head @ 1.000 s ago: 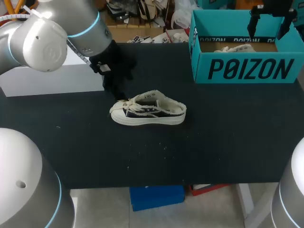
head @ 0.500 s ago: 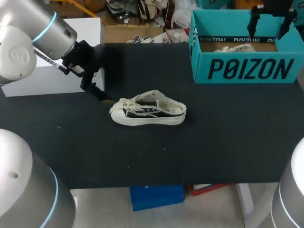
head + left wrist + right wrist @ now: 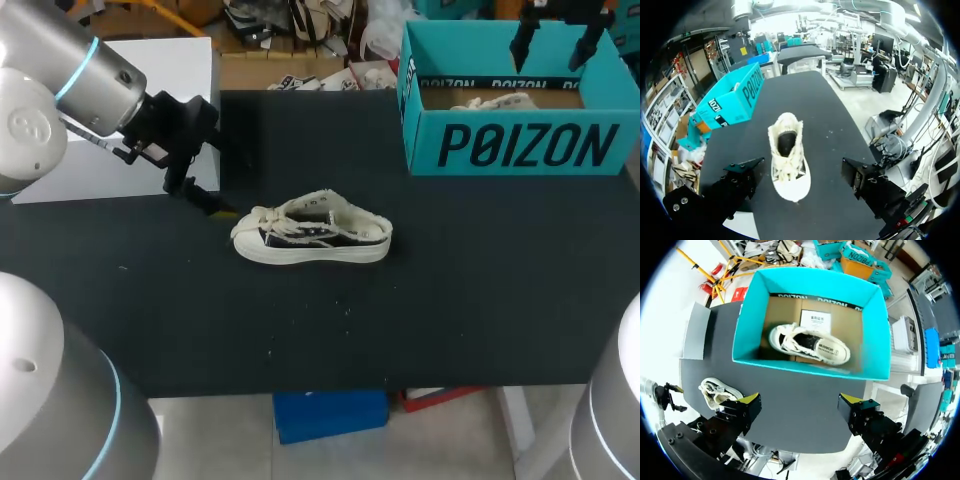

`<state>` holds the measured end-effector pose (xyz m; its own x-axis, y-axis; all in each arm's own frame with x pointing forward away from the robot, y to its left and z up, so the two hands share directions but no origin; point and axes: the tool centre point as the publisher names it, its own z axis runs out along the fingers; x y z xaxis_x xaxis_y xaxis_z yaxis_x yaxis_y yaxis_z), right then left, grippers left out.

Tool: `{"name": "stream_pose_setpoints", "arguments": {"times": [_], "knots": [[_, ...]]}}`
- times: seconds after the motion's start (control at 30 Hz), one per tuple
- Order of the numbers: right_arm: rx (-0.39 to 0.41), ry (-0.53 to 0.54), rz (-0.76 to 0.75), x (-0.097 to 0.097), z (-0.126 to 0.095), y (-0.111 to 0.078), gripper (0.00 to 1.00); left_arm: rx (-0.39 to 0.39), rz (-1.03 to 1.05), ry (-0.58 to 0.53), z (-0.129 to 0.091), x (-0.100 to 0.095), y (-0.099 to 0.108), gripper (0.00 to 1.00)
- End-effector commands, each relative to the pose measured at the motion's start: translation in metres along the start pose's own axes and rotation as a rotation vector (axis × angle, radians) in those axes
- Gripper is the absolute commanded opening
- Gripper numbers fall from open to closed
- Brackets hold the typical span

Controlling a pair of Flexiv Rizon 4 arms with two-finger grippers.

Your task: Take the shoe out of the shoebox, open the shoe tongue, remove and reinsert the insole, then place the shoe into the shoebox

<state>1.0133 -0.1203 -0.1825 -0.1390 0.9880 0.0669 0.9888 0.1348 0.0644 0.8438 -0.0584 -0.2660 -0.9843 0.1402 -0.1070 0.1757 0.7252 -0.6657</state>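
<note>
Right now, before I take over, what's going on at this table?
One shoe stands on its sole on the black table, outside the teal shoebox, with its toe toward the left arm. The left gripper hangs open just off that toe, not touching it. The right gripper hovers open above the shoebox, where a second shoe lies. Neither gripper holds anything.

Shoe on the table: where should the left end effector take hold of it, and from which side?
Probably across the midfoot, one finger on each sidewall, coming down from above. The shoe stands upright on its sole with its toe toward the open left end effector, so both long sides are free, and in the left wrist view it looks narrower than the finger gap.
</note>
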Motion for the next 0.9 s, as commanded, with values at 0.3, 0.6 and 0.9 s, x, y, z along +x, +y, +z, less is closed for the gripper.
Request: {"name": "stream_pose_setpoints", "arguments": {"times": [0.3,0.6,0.9], "knots": [[0.139,0.193,-0.705,0.042,-0.016,-0.026,1.0,0.001,0.002,-0.004,0.0,0.001,0.001,1.0],[0.003,0.221,-0.95,0.069,-0.013,-0.017,1.0,0.001,0.002,-0.004,0.0,0.001,0.001,1.0],[-0.057,0.201,-1.464,0.093,-0.015,-0.044,1.0,0.001,0.002,-0.004,0.0,0.001,0.001,1.0]]}}
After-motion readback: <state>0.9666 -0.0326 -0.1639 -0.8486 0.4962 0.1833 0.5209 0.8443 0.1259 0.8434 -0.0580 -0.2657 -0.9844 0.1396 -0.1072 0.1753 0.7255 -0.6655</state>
